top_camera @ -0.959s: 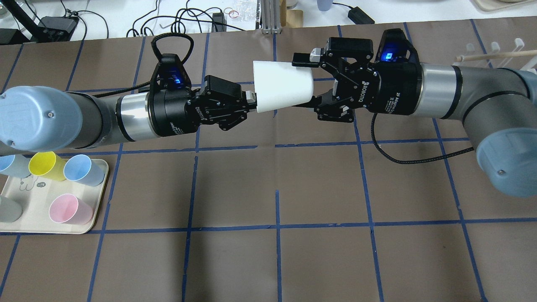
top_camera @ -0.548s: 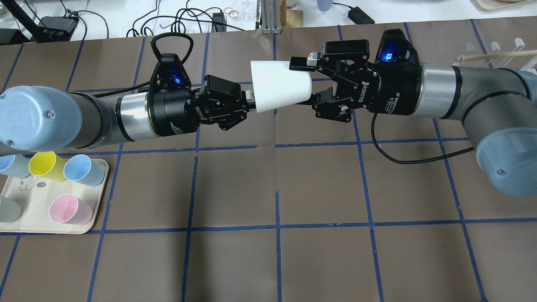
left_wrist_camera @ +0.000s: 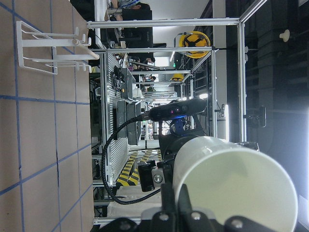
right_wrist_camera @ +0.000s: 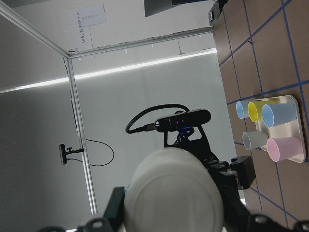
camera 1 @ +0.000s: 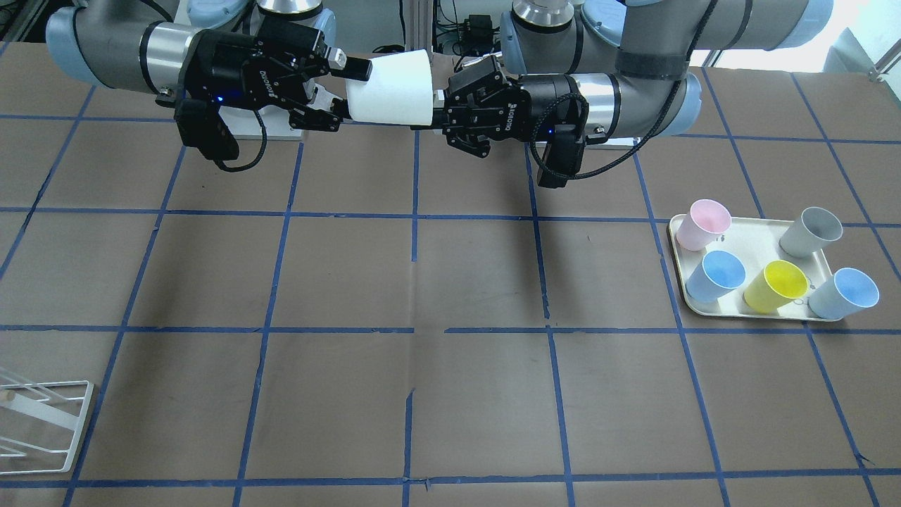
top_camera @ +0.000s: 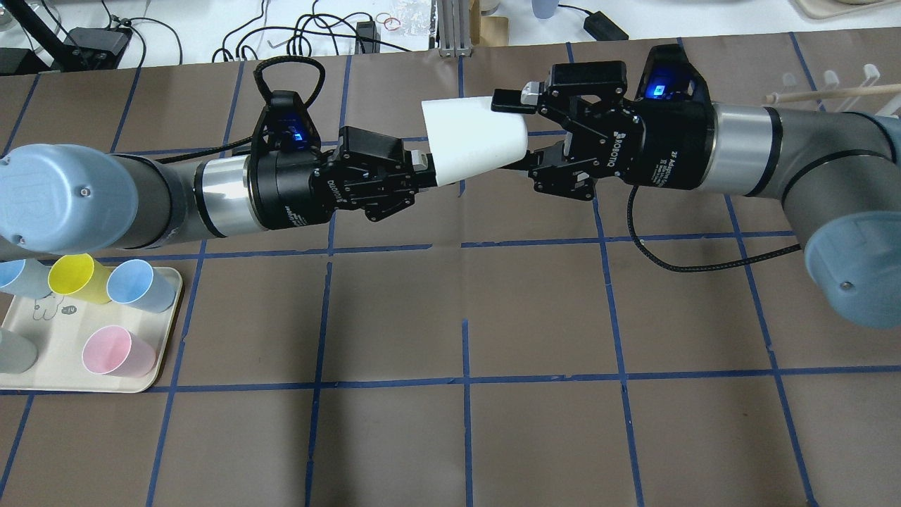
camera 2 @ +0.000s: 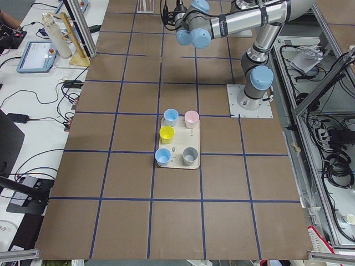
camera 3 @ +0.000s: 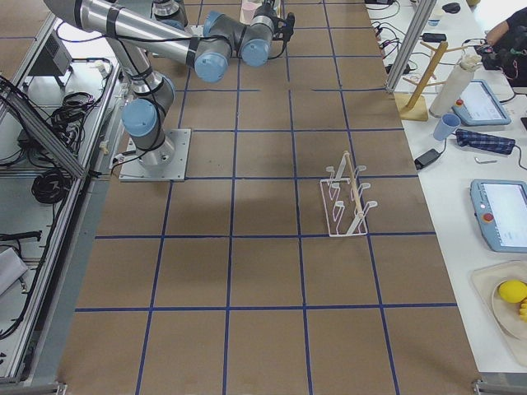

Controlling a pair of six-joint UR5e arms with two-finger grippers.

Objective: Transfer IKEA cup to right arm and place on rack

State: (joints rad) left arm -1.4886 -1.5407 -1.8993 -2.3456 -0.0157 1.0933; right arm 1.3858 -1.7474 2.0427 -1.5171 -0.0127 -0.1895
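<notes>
The IKEA cup (top_camera: 475, 144) is white and tapered, and lies on its side in mid-air over the table's far middle. My left gripper (top_camera: 428, 176) is shut on the cup's wide rim, pinching the wall. In the left wrist view (left_wrist_camera: 177, 208) its fingers sit close together under the cup (left_wrist_camera: 231, 183). My right gripper (top_camera: 503, 135) straddles the narrow base end, one finger against each side, closing on it. The right wrist view shows the cup's base (right_wrist_camera: 171, 193) between the fingers. In the front view the cup (camera 1: 391, 88) bridges both grippers. The rack (top_camera: 845, 88) stands at the far right.
A cream tray (top_camera: 63, 352) at the near left holds several cups, among them a yellow one (top_camera: 74, 277), a pink one (top_camera: 116, 351) and a blue one (top_camera: 141, 285). The rack also shows in the front view (camera 1: 42, 422) and the right side view (camera 3: 346, 202).
My right gripper shifted slightly left, then back right, and the cup moved a little with it. Its fingers closed in slightly on the cup. The left arm stayed nearly still.
</notes>
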